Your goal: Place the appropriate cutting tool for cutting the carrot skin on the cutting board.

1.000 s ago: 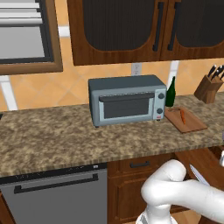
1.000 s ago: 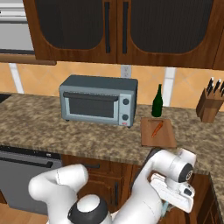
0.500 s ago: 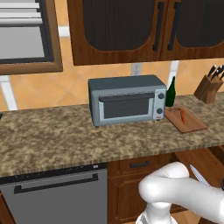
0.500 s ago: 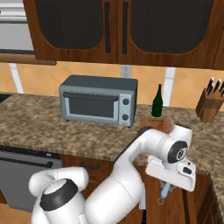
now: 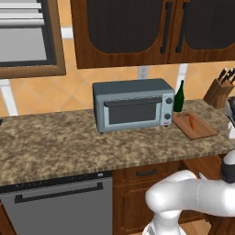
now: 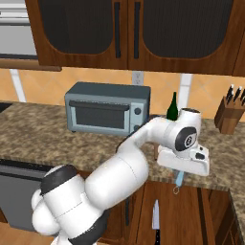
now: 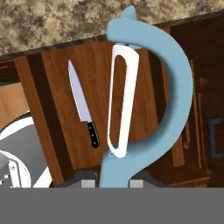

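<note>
Since half a second ago the arm has lifted: in the right base view the gripper (image 6: 179, 173) has risen from below the counter edge to about counter height, carrying the peeler (image 6: 179, 180) with it. Largest first: granite counter (image 5: 55, 142) with the grey toaster oven (image 5: 133, 104), a green bottle (image 5: 179, 97) just right of it, the knife block (image 5: 219, 91) further right. The cutting board (image 5: 198, 130) lies flat just in front of the bottle, the carrot (image 5: 192, 121) on it, long axis running front to back. Gripper fingers clamp the peeler's light-blue handle (image 7: 114, 168) at its base; the head points away from the hand, hanging downward in the right base view. A black-handled knife (image 7: 83, 105) lies below in the open drawer, untouched. Key relation: board sits behind the hand in the right base view, partly hidden by it, so the likely next move is up over the counter edge and forward, then lowering the peeler beside the carrot.
</note>
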Tool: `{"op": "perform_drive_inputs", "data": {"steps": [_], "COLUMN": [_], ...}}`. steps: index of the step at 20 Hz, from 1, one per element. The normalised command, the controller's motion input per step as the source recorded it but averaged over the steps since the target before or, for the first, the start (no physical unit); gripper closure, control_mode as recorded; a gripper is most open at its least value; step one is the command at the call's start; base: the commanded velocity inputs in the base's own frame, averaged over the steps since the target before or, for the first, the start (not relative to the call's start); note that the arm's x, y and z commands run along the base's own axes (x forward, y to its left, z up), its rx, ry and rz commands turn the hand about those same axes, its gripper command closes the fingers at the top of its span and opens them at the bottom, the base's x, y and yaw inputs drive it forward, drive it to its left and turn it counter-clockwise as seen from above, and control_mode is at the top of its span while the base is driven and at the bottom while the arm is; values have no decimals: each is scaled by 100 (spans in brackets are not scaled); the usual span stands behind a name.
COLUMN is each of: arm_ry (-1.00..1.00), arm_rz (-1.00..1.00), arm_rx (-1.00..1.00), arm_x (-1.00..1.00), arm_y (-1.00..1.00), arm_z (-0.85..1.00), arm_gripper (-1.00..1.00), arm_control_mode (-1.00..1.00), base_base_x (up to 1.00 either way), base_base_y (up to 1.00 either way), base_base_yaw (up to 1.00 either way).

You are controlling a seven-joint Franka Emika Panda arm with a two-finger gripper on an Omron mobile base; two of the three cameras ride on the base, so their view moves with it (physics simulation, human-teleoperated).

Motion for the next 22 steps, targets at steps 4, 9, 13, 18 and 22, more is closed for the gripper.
{"op": "perform_drive_inputs", "data": {"steps": [4, 9, 13, 18, 22], "arm_ry": [-2, -5, -4, -2, -5], "arm_rz": [17, 9, 3, 5, 8], "arm_rx": [0, 0, 0, 0, 0], "arm_x": [84, 74, 67, 64, 58], "arm_y": [0, -1, -7, -9, -4], "arm_z": [3, 0, 0, -4, -12], "arm_gripper": [100, 100, 100, 100, 100], "arm_control_mode": [-100, -100, -100, -100, -100], "base_base_x": [0, 0, 0, 0, 0], "base_base_y": [0, 0, 0, 0, 0], "base_base_yaw": [0, 0, 0, 0, 0]}}
